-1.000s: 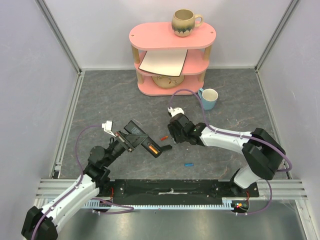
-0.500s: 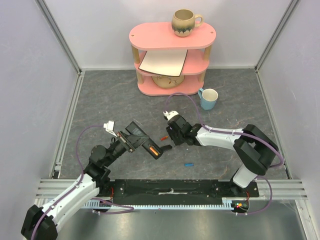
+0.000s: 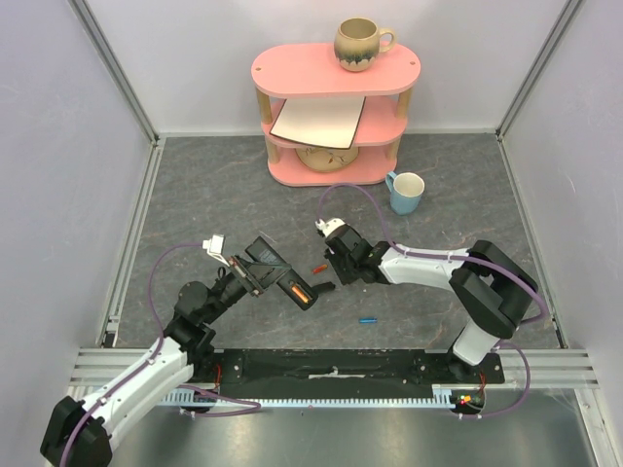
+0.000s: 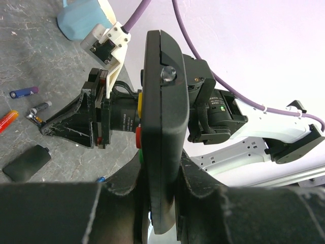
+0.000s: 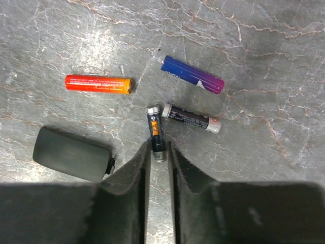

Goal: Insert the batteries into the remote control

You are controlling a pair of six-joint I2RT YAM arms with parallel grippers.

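Left gripper [image 4: 161,174] clamps the slim black remote control [image 4: 162,117] back side up for loading, while the right gripper [image 5: 159,148] sets its fingers [image 5: 133,175] narrowly either side of a dark orange-banded battery [image 5: 155,124] (contact unclear)

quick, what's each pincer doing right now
left pincer: closed on the remote control
right pincer: straddles one end of the dark battery; gripped or not cannot be told
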